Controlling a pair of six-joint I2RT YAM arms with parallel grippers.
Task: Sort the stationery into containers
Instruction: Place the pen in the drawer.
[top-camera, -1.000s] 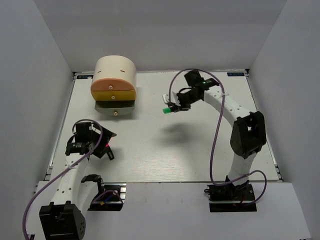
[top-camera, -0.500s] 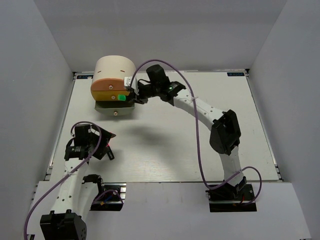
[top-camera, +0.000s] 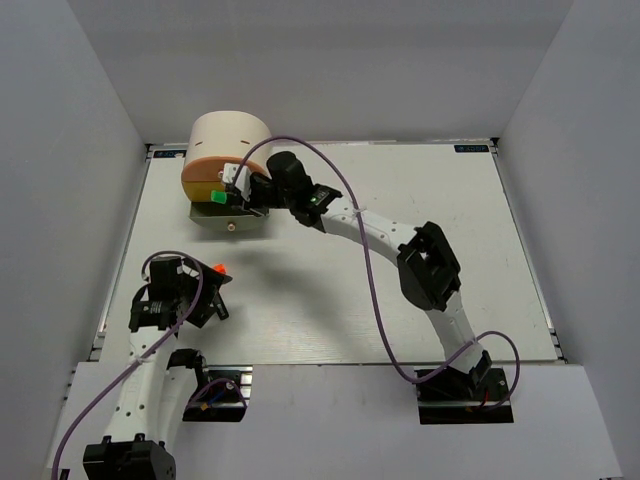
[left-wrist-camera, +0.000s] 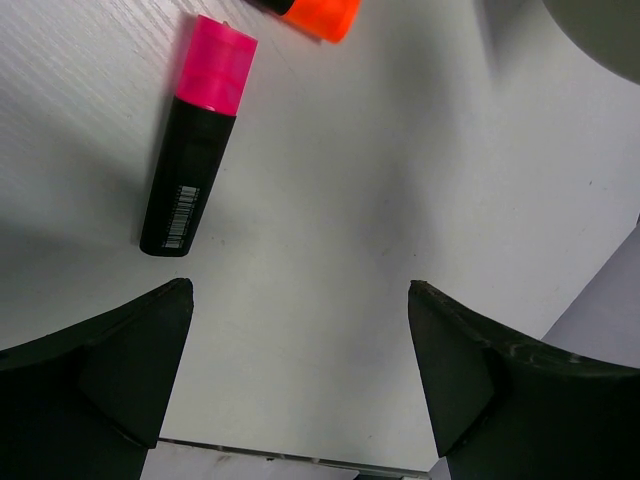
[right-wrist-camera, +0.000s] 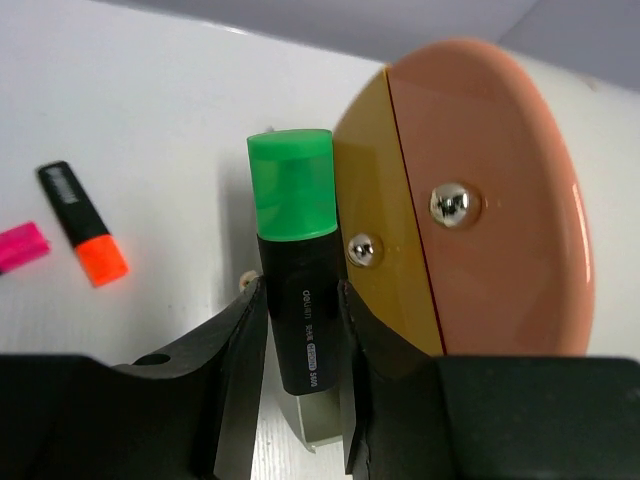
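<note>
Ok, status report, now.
Right gripper shut on green marker, at the cabinet front. Left gripper open above pink marker. Lowest drawer sticks out.

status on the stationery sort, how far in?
Done: nothing verifiable, since the drawer contents aren't visible. In hand: the right gripper has its fingers shut on the green-capped marker, at the pulled-out lowest drawer of the cream cabinet, not yet released. Left: the pink-capped marker and orange-capped marker lie on the table under the open left gripper.

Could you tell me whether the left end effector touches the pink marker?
Apart. Left wrist view shows bare table between left end effector and pink marker.
</note>
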